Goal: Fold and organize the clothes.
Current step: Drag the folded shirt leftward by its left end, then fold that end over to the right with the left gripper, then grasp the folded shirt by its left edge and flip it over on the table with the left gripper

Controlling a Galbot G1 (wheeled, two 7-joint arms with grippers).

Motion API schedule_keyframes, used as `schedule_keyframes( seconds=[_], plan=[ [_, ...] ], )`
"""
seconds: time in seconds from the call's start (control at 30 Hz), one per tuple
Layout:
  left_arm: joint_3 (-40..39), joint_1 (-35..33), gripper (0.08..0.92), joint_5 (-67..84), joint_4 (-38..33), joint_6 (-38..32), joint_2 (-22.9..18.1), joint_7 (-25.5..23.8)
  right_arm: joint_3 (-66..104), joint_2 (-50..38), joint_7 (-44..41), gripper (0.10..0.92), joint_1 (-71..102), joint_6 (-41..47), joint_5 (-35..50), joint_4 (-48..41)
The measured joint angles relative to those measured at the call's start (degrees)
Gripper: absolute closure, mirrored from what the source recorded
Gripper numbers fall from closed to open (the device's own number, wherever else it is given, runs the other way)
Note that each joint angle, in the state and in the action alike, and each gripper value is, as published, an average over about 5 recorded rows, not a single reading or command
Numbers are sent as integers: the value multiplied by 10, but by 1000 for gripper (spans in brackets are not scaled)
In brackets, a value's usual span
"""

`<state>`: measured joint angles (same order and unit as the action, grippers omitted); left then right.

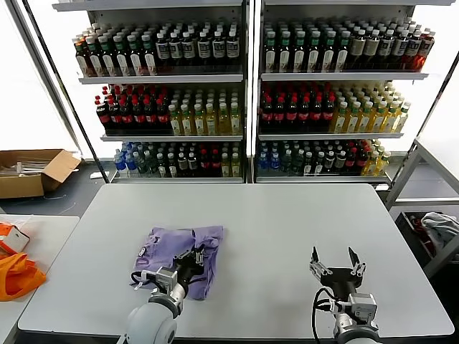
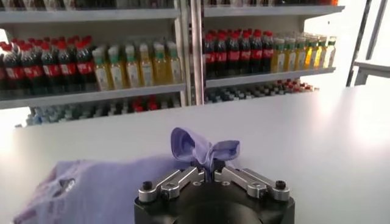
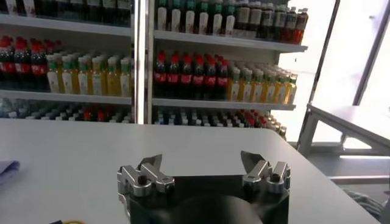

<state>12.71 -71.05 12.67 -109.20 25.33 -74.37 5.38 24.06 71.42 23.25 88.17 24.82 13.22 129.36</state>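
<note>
Pinching a shirt (image 1: pixel 183 254) edge, left gripper (image 2: pixel 209 172) fingers clenched on thin, limp knit; hems grip best. Right gripper (image 1: pixel 337 262) spread, idle over bench (image 1: pixel 287 222).

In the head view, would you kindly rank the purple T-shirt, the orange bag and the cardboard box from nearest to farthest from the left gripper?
1. Purple T-shirt: pinched in the left gripper, mid-table.
2. Orange bag: on the side table to the left.
3. Cardboard box: on the floor, far left and back.

Grey table (image 1: pixel 287 229); bottle-stocked shelves (image 1: pixel 247 93) behind; bright windows.
</note>
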Motion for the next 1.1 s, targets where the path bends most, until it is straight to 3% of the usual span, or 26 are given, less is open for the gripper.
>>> schedule_keyframes(
  seconds=[0.17,0.43,0.87,1.1],
  plan=[
    [-4,3,820,-1,18,-9,-9,-3,-5,0,1,203,1,-2,-2,-2],
    [-16,-8,588,40,10,-36,-15,-8,-13,-3,5,203,-2,-3,-5,-1],
    [20,-22,223,275,-97,-35,-13,40,-36,-10,9,203,-24,5,-4,-3],
    [95,-32,178,248,-65,-58,26,47,-49,-10,8,203,-34,3,-3,-10]
  ],
)
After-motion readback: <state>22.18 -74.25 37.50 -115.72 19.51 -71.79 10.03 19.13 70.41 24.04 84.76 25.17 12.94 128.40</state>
